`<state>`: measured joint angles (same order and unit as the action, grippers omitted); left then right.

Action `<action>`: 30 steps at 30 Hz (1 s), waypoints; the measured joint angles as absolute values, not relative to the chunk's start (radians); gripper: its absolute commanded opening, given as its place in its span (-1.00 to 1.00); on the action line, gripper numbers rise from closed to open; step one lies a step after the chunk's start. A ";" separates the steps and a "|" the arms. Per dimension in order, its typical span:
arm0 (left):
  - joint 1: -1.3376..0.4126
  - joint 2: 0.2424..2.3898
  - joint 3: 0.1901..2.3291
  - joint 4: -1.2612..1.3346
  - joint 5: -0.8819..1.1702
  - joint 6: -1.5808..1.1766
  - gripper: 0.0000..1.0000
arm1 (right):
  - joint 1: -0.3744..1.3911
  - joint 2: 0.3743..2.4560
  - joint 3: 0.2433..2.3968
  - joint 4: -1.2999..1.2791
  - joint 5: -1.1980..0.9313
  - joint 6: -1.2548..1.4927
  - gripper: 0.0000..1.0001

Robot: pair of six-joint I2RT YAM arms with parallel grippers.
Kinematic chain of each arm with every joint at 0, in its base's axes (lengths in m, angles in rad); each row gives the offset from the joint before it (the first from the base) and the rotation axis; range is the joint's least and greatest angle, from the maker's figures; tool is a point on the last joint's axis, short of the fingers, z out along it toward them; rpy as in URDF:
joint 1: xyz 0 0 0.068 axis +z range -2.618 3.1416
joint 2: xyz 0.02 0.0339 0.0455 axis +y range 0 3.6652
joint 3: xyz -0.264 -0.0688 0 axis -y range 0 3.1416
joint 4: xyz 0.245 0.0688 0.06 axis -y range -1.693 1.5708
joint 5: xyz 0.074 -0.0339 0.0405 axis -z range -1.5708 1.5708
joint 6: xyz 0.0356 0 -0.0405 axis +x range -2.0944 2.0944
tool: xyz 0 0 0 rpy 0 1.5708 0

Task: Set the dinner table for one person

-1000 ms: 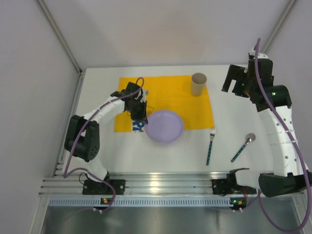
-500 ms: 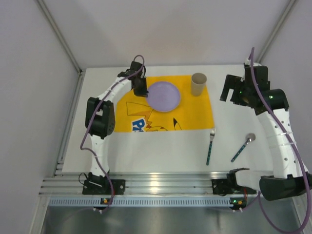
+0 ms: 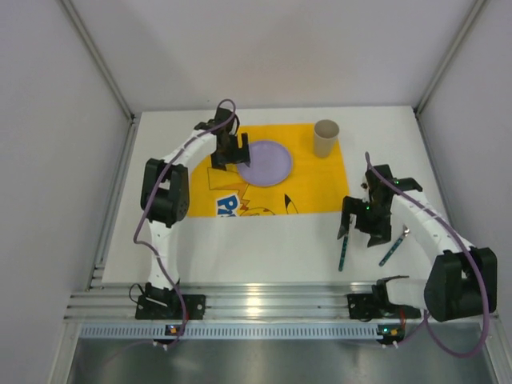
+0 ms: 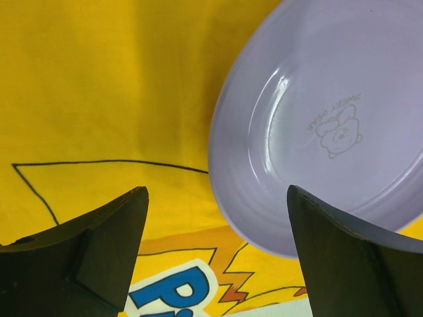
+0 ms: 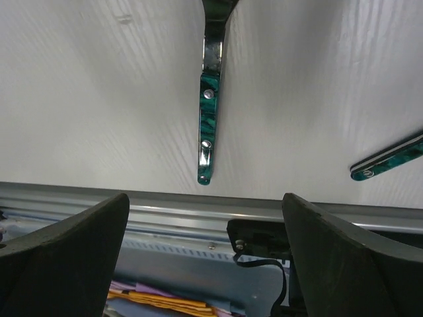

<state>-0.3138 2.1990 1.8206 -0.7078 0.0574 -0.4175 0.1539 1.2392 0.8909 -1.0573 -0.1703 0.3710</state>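
Top view: white bench [image 3: 272, 240] fills the walled bay, ribbed rail [image 3: 264, 300] along its 6 o'clock edge, and the yellow cloth [image 3: 320, 188] marks the one place setting. Purple plate [image 3: 268, 162] lies flat on the cloth toward its 12 o'clock side, cup [image 3: 326, 138] upright at the plate's 2 o'clock on the cloth corner. So those two look placed. Fork [image 3: 344, 248] and spoon [image 3: 394, 246] lie on bare bench at the plate's 4 o'clock, off the cloth, spoon just at 3 o'clock of the fork (I'd count both as not yet set). Left hand [image 3: 228, 154] sits at the plate's 9 o'clock rim, and right hand [image 3: 364, 224] hangs over the fork's head end. Left wrist: the left hand's fingers [image 4: 99, 244] are spread wide with nothing between them but cloth and the plate's near rim. One finger overlaps the rim in frame; whether it touches, I can't tell. Released, holding nothing. My read: the plate is let go where it belongs, so that arm is free. Right wrist: fork handle runs down the middle of the gap toward 6 o'clock, and the spoon handle tip pokes in at 3 o'clock, well apart. The right hand's fingers [image 5: 59, 251] are wide and empty, lined up to straddle the fork. Likely next is a pinch on the thin, flat handle. Risk: it lies flush on the bench, so the fingers could skid off it.
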 measured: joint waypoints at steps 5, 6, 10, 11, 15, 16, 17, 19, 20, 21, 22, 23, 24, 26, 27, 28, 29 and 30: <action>-0.314 2.127 1.810 -0.722 0.039 -0.421 0.80 | 0.165 1.288 0.782 -0.984 -0.234 0.390 0.83; -0.314 2.107 1.810 -0.725 0.035 -0.420 0.80 | 0.170 1.299 0.765 -0.966 -0.240 0.395 0.76; -0.314 2.026 1.787 -0.730 0.012 -0.420 0.80 | 0.197 1.359 0.720 -0.897 -0.254 0.424 0.55; -0.314 2.004 1.776 -0.732 0.006 -0.419 0.80 | 0.205 1.375 0.720 -0.885 -0.251 0.430 0.47; -0.314 1.923 1.724 -0.744 -0.009 -0.419 0.80 | 0.223 1.435 0.722 -0.823 -0.209 0.466 -0.01; -0.314 1.905 1.711 -0.747 -0.014 -0.419 0.80 | 0.223 1.452 0.729 -0.822 -0.199 0.476 -0.26; -0.314 1.892 1.700 -0.749 -0.017 -0.419 0.80 | 0.224 1.465 0.737 -0.821 -0.188 0.480 -0.40; -0.314 1.864 1.673 -0.755 -0.021 -0.419 0.80 | 0.226 1.485 0.750 -0.815 -0.170 0.491 -0.60; -0.314 1.856 1.663 -0.760 -0.022 -0.419 0.80 | 0.226 1.497 0.761 -0.817 -0.163 0.493 -0.64; -0.314 1.848 1.654 -0.765 -0.025 -0.418 0.80 | 0.227 1.509 0.769 -0.819 -0.157 0.495 -0.71; -0.314 1.843 1.646 -0.767 -0.027 -0.417 0.80 | 0.227 1.518 0.776 -0.822 -0.153 0.495 -0.92; -0.314 1.839 1.636 -0.768 -0.031 -0.416 0.80 | 0.227 1.528 0.783 -0.827 -0.152 0.490 -1.00; -0.314 1.833 1.627 -0.768 -0.035 -0.416 0.80 | 0.227 1.536 0.789 -0.833 -0.150 0.488 -1.00; -0.314 1.824 1.612 -0.773 -0.041 -0.413 0.81 | 0.228 1.544 0.798 -0.842 -0.149 0.489 -1.00; -0.314 1.821 1.608 -0.776 -0.044 -0.412 0.81 | 0.228 1.546 0.801 -0.845 -0.147 0.488 -1.00; -0.314 1.817 1.607 -0.779 -0.046 -0.410 0.81 | 0.231 1.546 0.805 -0.850 -0.143 0.487 -1.00; -0.314 1.814 1.605 -0.780 -0.047 -0.408 0.81 | 0.237 1.546 0.813 -0.855 -0.131 0.482 -1.00; -0.314 1.812 1.605 -0.780 -0.047 -0.408 0.81 | 0.247 1.546 0.825 -0.858 -0.103 0.478 -1.00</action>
